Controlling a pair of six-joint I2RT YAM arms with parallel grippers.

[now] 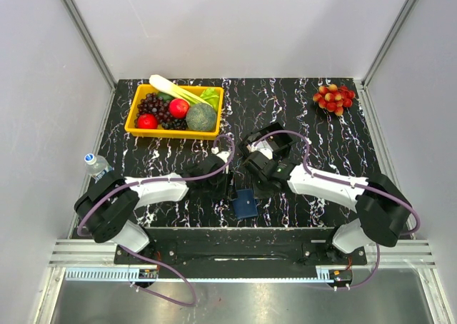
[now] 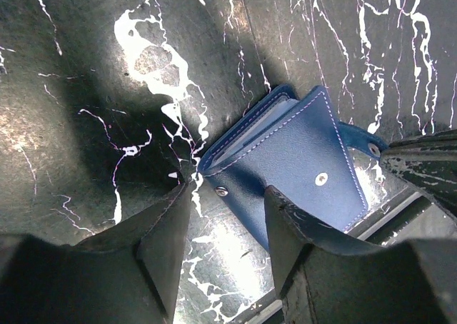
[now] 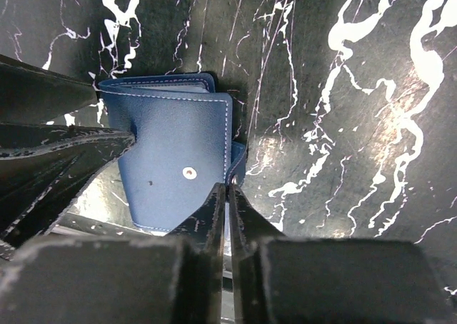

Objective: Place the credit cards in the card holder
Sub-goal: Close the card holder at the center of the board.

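The card holder point(image 1: 245, 204), dark blue and folded shut, lies near the table's front edge between the two arms. In the left wrist view my left gripper point(image 2: 228, 192) stands open over the near corner of the card holder point(image 2: 300, 153); one snap stud shows between the fingers. In the right wrist view my right gripper point(image 3: 228, 187) is pinched together on the closure strap at the side of the card holder point(image 3: 175, 145). No credit cards show in any view.
A yellow bin point(image 1: 136, 128) of fruit and vegetables stands at the back left. A bunch of red fruit point(image 1: 333, 98) lies at the back right. A water bottle point(image 1: 96, 165) stands at the left edge. The metal front rail runs just in front of the holder.
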